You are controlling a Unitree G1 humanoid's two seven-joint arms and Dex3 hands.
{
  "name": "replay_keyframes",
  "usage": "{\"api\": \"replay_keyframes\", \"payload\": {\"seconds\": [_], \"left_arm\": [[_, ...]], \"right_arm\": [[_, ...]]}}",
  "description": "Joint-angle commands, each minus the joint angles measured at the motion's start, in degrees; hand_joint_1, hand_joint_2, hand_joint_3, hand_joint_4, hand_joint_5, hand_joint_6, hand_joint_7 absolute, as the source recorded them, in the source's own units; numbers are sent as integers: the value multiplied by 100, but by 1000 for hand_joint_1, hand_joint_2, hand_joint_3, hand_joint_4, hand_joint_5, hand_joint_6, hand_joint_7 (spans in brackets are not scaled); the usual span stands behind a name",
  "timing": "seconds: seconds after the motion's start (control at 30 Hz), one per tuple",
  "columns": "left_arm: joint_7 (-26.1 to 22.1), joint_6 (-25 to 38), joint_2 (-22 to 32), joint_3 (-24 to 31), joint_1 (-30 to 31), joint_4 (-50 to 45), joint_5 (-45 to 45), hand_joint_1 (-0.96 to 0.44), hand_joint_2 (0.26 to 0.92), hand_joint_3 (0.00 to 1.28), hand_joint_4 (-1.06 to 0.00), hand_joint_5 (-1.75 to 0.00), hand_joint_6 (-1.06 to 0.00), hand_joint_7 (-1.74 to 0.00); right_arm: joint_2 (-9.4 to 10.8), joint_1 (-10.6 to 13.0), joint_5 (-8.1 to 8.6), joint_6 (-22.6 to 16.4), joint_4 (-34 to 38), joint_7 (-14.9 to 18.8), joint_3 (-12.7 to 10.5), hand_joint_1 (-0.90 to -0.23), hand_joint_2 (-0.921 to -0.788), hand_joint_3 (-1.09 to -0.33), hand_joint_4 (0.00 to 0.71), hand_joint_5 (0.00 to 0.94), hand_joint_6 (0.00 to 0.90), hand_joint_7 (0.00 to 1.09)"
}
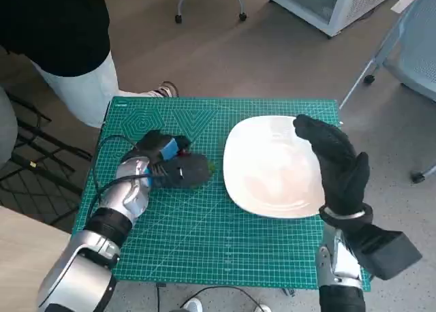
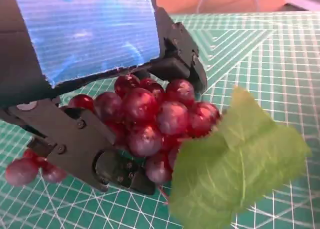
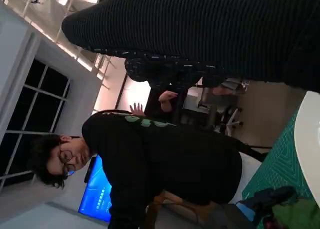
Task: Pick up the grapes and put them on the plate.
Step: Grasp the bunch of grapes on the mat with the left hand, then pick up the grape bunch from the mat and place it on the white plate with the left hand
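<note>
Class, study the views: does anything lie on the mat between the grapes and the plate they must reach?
Nothing visible does. The left hand grips the grapes on the green mat, and only bare mat separates them from the plate. The right hand hovers over the plate's far side.

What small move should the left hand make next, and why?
Probably lift a little and carry toward the plate. The left hand already has its fingers around the grapes, which seem to lie on the green mat beside the plate.

Small table under a green gridded cutting mat (image 1: 204,223), white plate (image 1: 272,169) and red grapes (image 2: 150,114) on it
</note>
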Motion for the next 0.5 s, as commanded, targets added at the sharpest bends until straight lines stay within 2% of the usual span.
{"api": "replay_keyframes", "payload": {"seconds": [0.03,0.5], "left_arm": [[-114,100,-12,-160,360,-7,89,14,914,157,-547,-1464,-628,-992],[-196,197,23,-108,430,-176,27,2,920,147,-549,-1469,-621,-1018]], "right_arm": [[-14,78,17,71,52,14,-17,-662,-921,-763,456,1,13,486],[5,69,38,69,57,21,-18,-661,-921,-764,456,0,12,488]]}}
